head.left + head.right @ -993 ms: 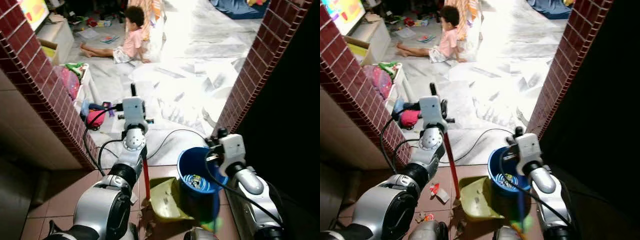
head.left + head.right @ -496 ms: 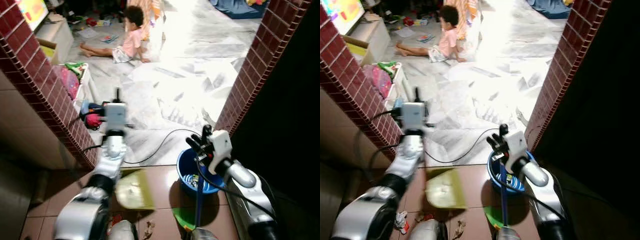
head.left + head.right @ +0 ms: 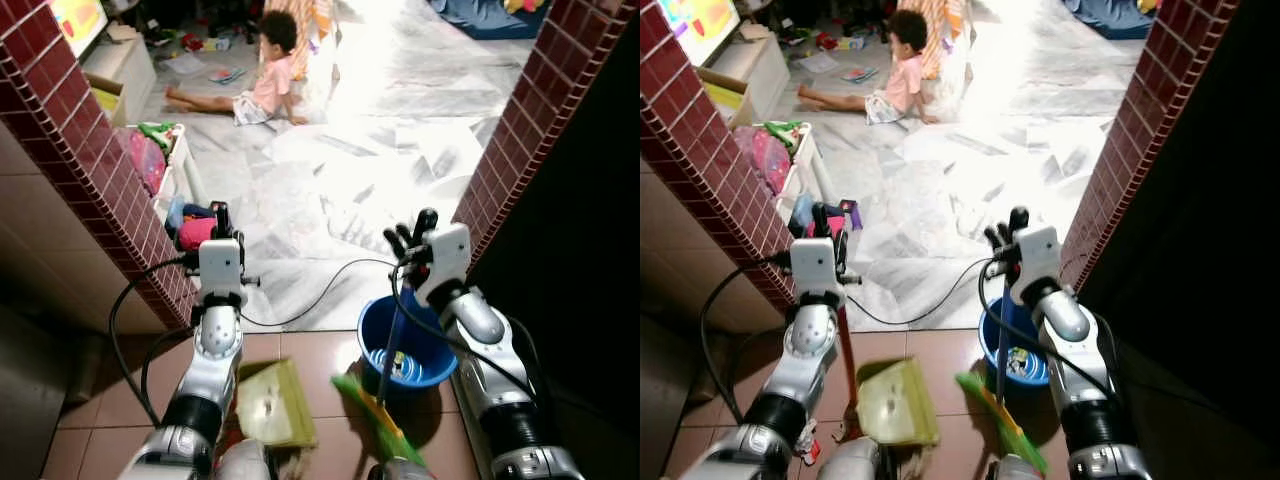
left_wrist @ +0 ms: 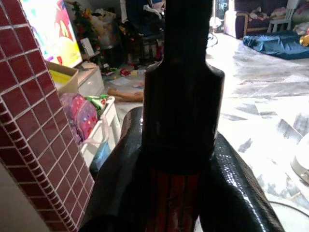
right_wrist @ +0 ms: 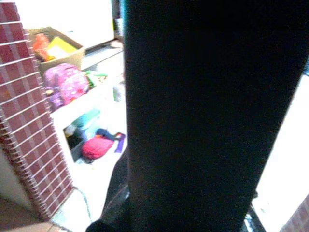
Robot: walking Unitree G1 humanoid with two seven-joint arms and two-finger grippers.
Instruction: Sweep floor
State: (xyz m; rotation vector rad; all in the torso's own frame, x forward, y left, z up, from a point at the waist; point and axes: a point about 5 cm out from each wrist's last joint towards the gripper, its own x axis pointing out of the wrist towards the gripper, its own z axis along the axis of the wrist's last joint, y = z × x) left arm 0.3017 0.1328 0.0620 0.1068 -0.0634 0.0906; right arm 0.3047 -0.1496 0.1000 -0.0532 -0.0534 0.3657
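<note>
My left gripper (image 3: pixel 828 222) is shut on the black grip of a dustpan's red handle (image 3: pixel 845 368). In the left wrist view that grip (image 4: pixel 181 121) stands between the fingers. The yellow-green dustpan (image 3: pixel 272 402) rests low over the brown tiles. My right gripper (image 3: pixel 410 232) is shut on a blue broom handle (image 3: pixel 388 348), which runs down in front of a blue bucket (image 3: pixel 432 352). The broom's green bristles (image 3: pixel 378 415) sit on the tiles between dustpan and bucket. Scraps of litter (image 3: pixel 806 440) lie by the dustpan.
Red brick pillars stand on the left (image 3: pixel 100 170) and right (image 3: pixel 520 130) of the doorway. A black cable (image 3: pixel 322 292) crosses the marble floor. A white rack (image 3: pixel 168 165) and a pink bag (image 3: pixel 196 232) sit left. A child (image 3: pixel 265 82) sits far back.
The dustpan has come away from the bucket's rim and moved left over the tiles. My right arm has lifted, and the broom's bristles have swung out beside the bucket.
</note>
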